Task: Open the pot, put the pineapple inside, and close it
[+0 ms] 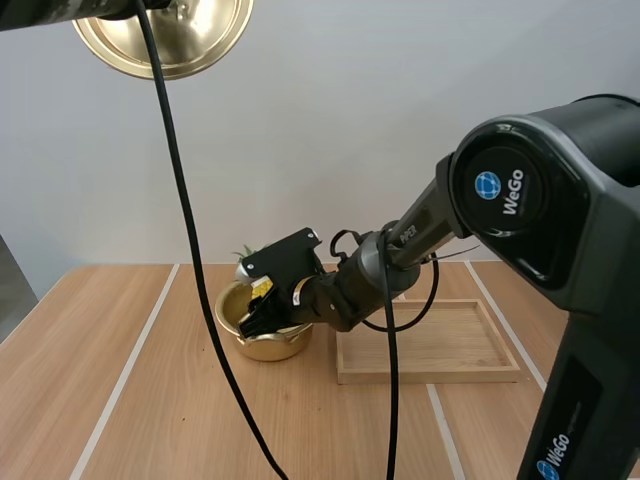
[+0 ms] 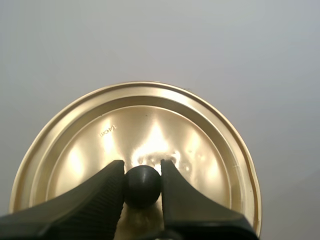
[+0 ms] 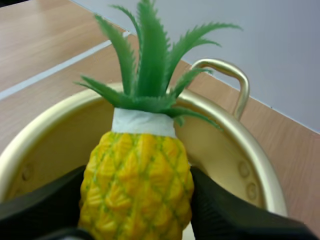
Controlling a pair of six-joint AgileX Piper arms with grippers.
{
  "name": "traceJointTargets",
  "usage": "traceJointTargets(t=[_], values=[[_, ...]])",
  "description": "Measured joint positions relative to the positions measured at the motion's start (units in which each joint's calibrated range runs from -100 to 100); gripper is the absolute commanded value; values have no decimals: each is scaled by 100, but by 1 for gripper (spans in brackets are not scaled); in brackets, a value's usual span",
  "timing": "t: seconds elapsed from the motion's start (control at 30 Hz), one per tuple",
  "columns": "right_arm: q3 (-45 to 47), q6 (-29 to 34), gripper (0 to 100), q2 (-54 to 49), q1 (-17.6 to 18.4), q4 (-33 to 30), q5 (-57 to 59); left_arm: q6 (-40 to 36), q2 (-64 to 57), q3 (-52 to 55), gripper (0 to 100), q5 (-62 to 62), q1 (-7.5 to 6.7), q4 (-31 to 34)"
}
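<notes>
Yellow plastic with a green crown: your pineapple (image 3: 137,185) is over the open mouth of the brass-coloured pot (image 1: 268,348). Its body is at about rim height and inside the ring of the rim. It is pinched at the flanks between the two black fingers (image 3: 45,205) of the right tool (image 1: 258,315), which is clenched on it.

The fruit's long axis runs straight out from that tool. The crown leads, pointing toward the pot's far handle (image 3: 227,80), so the fruit lies tilted rather than upright. I judge the coming move turns on this: the body already sits within the rim, so lowering a little and letting go should drop it in. The leaves may catch the far wall.

Your right arm reaches in from the right, forearm sloping down across the wooden tray (image 1: 430,372), which lies just beside the pot on the desk (image 1: 120,400).

The lid (image 2: 200,135) is off. Your left tool (image 2: 142,187) grips its black knob (image 2: 142,180) and holds it well above the desk, up and left of the pot. That makes the right arm the nearer one.
</notes>
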Motion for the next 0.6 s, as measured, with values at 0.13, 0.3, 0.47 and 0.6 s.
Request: traceJointTargets(t=[0.13,0.3,0.47,0.6], values=[[0,13,0,92,-156,11,-153,0,0,0,0,0,0,0],[-26,-23,0,128,-239,-62,-300,0,0,0,0,0,0,0],[-26,-23,0,128,-239,-75,-300,0,0,0,0,0,0,0],[-26,4,0,128,-208,-116,-196,0,0,0,0,0,0,0]])
